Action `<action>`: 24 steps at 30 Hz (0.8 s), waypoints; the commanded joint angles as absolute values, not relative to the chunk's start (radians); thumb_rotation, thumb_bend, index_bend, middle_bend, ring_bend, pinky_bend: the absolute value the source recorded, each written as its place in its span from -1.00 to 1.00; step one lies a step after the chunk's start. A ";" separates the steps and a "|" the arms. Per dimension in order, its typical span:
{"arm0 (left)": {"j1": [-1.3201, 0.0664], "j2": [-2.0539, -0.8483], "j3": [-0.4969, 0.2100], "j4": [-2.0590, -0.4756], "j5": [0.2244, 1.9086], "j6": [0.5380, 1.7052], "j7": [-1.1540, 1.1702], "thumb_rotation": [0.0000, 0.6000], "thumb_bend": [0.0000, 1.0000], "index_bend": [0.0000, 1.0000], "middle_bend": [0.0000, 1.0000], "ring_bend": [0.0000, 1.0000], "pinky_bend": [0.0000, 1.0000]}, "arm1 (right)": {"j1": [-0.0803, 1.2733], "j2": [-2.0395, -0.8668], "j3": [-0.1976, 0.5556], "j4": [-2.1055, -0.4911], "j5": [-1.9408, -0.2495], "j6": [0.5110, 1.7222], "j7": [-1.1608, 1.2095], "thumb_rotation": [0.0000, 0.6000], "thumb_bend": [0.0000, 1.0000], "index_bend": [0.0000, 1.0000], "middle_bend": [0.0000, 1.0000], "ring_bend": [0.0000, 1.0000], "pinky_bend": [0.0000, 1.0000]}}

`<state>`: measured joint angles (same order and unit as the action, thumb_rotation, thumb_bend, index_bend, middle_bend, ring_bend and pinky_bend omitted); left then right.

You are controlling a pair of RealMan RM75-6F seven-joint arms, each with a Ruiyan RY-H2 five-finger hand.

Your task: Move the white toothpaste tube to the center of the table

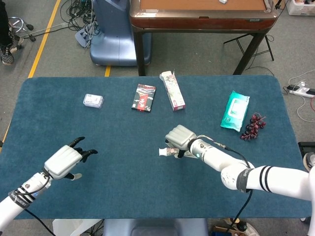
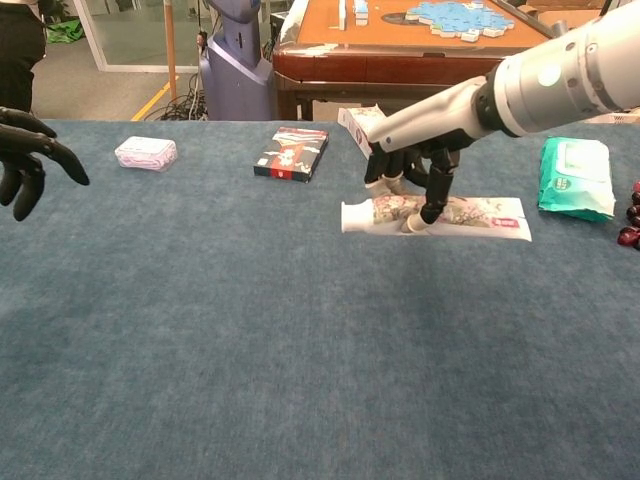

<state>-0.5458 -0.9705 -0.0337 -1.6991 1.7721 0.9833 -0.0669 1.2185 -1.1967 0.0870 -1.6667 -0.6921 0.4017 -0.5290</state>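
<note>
My right hand (image 1: 180, 137) (image 2: 412, 178) grips the white toothpaste tube (image 2: 470, 216) near its cap end and holds it just above the blue table (image 1: 123, 142). The tube lies level, cap (image 1: 162, 152) to the left, near the middle of the table; in the head view the hand hides most of it. My left hand (image 1: 66, 160) (image 2: 25, 160) hovers over the near left part of the table, fingers spread, holding nothing.
Along the far side lie a small wrapped packet (image 1: 93, 101), a dark flat box (image 1: 143, 97) and a white-and-pink carton (image 1: 173, 90). A green wipes pack (image 1: 235, 110) and dark grapes (image 1: 252, 127) sit at the right. A wooden table (image 1: 202, 14) stands behind.
</note>
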 commanded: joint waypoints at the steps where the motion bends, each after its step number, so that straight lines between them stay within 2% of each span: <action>1: -0.581 -0.995 -0.026 -1.690 1.807 0.967 -0.034 1.00 -0.78 -0.65 0.01 -0.07 -0.93 | 1.259 -1.224 0.062 -1.647 -0.682 0.375 -0.491 1.00 1.00 0.77 0.57 0.37 -0.12; 11: -0.682 -1.060 -0.037 -1.700 1.807 0.881 0.043 1.00 -0.78 -0.82 0.02 -0.07 -0.93 | 1.362 -1.265 0.018 -1.615 -0.687 0.365 -0.414 1.00 1.00 0.78 0.58 0.38 -0.12; 24: -0.762 -1.124 -0.050 -1.724 1.773 0.811 0.179 1.00 -0.78 -0.86 0.02 -0.07 -0.93 | 1.477 -1.329 -0.036 -1.561 -0.638 0.376 -0.341 1.00 1.00 0.80 0.59 0.38 -0.12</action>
<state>-0.7546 -1.1177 -0.0486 -1.7202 1.7775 0.8188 0.1695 1.4715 -1.3230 -0.0308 -1.5664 -0.6412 0.3753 -0.3466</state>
